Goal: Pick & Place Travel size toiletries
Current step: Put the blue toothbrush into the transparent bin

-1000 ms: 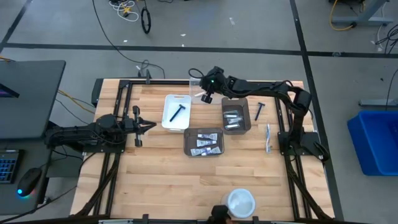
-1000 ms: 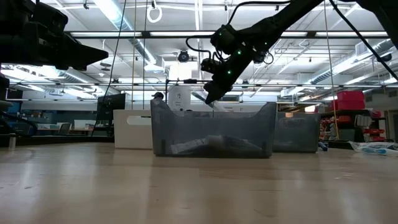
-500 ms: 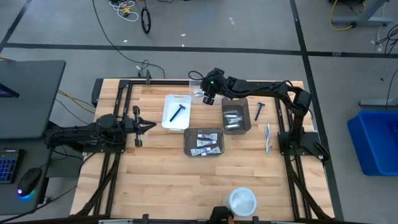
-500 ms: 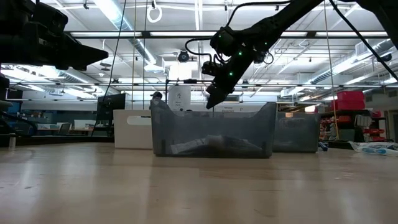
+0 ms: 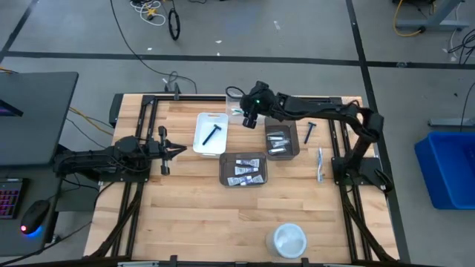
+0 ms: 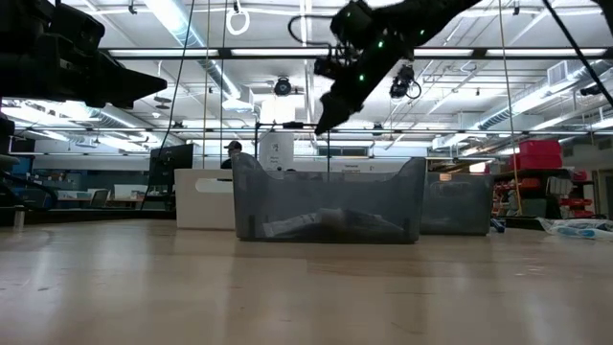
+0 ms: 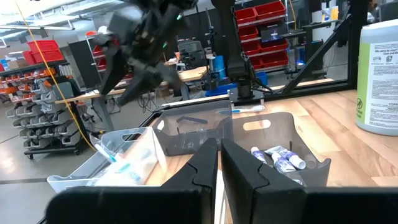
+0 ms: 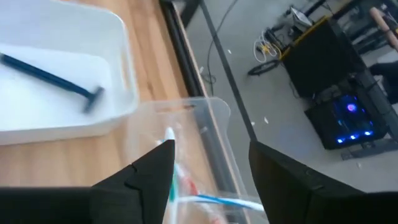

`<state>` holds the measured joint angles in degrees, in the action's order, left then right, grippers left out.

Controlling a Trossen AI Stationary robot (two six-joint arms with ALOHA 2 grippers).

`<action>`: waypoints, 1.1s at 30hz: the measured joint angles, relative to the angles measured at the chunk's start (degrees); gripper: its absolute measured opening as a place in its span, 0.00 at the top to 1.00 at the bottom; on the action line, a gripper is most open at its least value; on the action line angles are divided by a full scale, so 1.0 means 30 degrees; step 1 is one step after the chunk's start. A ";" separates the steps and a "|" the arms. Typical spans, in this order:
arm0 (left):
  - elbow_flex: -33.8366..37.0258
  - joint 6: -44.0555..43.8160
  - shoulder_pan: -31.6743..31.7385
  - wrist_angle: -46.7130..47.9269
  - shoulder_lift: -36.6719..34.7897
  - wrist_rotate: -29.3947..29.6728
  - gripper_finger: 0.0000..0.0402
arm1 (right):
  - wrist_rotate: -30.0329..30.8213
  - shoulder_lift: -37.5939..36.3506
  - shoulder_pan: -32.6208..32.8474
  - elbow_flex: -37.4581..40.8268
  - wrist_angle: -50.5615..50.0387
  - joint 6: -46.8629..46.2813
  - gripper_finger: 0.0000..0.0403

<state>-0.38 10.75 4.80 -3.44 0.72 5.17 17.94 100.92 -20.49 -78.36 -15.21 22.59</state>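
Observation:
My right gripper (image 5: 247, 117) (image 8: 205, 180) hangs open above the clear bin (image 5: 234, 100) at the table's far middle, with nothing between its fingers. A white toothbrush (image 8: 177, 174) and a blue one (image 8: 214, 200) lie in that bin below it. A dark razor (image 5: 213, 133) lies in the white bin (image 5: 200, 144). Small tubes fill the two dark grey bins (image 5: 263, 165) (image 5: 295, 141). Another razor (image 5: 309, 132) and a toothbrush (image 5: 320, 165) lie on the table at the right. My left gripper (image 5: 182, 149) (image 7: 219, 168) waits shut at the left, pointing level.
A tall white tub stands near the table's front edge. A black frame (image 5: 148, 104) runs along the table's edges. The near half of the wooden table (image 5: 193, 215) is bare except for the tub. In the low view a dark grey bin (image 6: 326, 201) stands in front, and my right gripper (image 6: 321, 125) hangs above it.
My right gripper has risen above the clear bin and drawn back a little toward the table's right edge. The toothbrushes stay in the bin.

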 joint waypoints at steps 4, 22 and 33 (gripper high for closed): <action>0.0001 0.0003 0.0006 0.0000 0.0004 0.0000 0.93 | -0.0364 -0.1204 0.1205 0.0029 -0.1305 -0.0226 0.50; 0.0003 0.0003 0.0000 -0.0025 0.0001 0.0000 0.93 | -0.2523 -0.8806 0.5092 0.8263 -0.1594 -0.3182 0.68; 0.0001 0.0003 0.0001 -0.0010 0.0004 0.0051 0.93 | -0.2585 -1.2703 0.7526 1.3319 -0.2461 -0.4401 0.74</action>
<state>-0.38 10.76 4.80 -3.47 0.73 5.32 10.18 62.81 2.09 -38.41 -22.59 9.38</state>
